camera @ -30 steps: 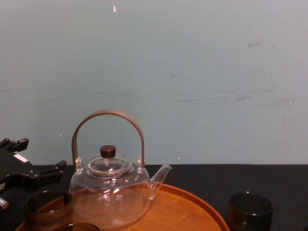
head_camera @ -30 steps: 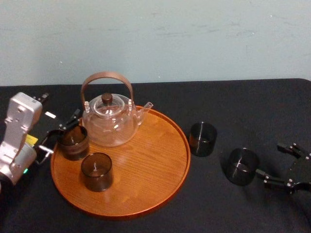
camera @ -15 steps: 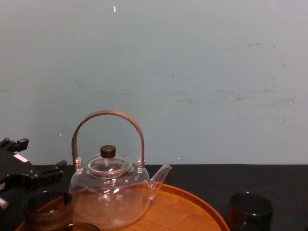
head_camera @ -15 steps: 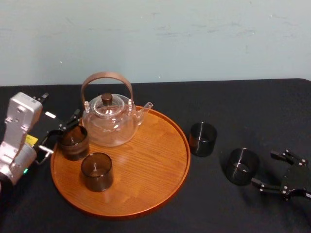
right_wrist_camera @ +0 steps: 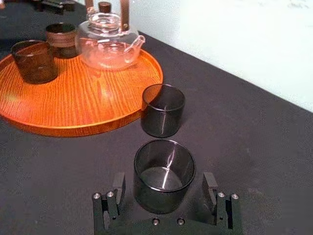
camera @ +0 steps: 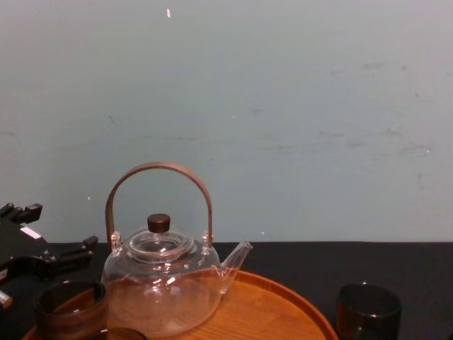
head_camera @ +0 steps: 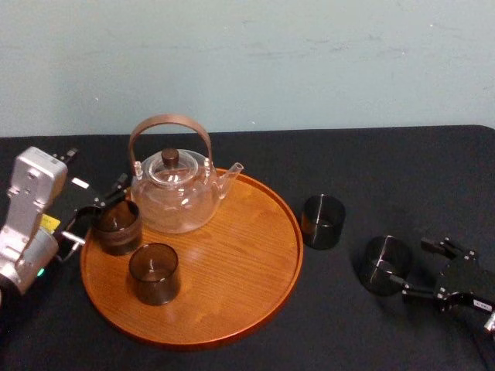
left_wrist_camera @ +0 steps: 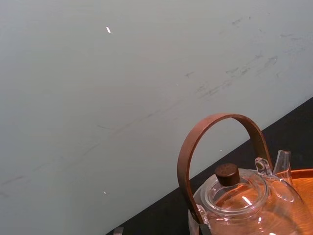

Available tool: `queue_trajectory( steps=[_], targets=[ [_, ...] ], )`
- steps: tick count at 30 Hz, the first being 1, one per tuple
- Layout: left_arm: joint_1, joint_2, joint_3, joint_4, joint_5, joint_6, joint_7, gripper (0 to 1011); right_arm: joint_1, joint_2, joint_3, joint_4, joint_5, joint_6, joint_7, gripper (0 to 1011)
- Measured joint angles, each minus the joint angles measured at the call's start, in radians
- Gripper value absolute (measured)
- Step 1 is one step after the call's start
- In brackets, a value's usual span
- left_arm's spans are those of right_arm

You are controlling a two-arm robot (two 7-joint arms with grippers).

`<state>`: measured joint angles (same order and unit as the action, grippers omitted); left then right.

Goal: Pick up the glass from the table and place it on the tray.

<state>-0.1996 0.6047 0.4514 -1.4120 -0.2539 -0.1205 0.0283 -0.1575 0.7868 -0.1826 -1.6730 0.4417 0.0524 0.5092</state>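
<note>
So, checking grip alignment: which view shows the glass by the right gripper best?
Right wrist view: the glass sits close, framed by the open right gripper. The head view shows it small, from above, beside that gripper.

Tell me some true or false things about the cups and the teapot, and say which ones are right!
1. Two tumblers stand on the tray. True.
2. The teapot sits on the black table, off the tray. False: it stands on the tray.
3. The right end effector is shut on the glass. False: it is open, with a finger on each side of the glass and gaps showing.
4. Another tumbler stands on the table between the glass and the tray. True.
5. The left end effector is at the tray's left edge. True.
</note>
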Motion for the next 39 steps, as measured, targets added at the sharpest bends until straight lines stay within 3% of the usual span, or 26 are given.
queue_trajectory(
  steps=[13,39],
  targets=[
    [0.000,0.000,0.000,0.000,0.000,0.000,0.000,1001,0.035,-0.029,-0.006,0.031,0.040,0.058,0.004,1002],
    [0.000,0.000,0.000,0.000,0.000,0.000,0.000,1001,0.131,-0.043,-0.079,0.084,0.004,0.080,0.017,1002]
  ],
)
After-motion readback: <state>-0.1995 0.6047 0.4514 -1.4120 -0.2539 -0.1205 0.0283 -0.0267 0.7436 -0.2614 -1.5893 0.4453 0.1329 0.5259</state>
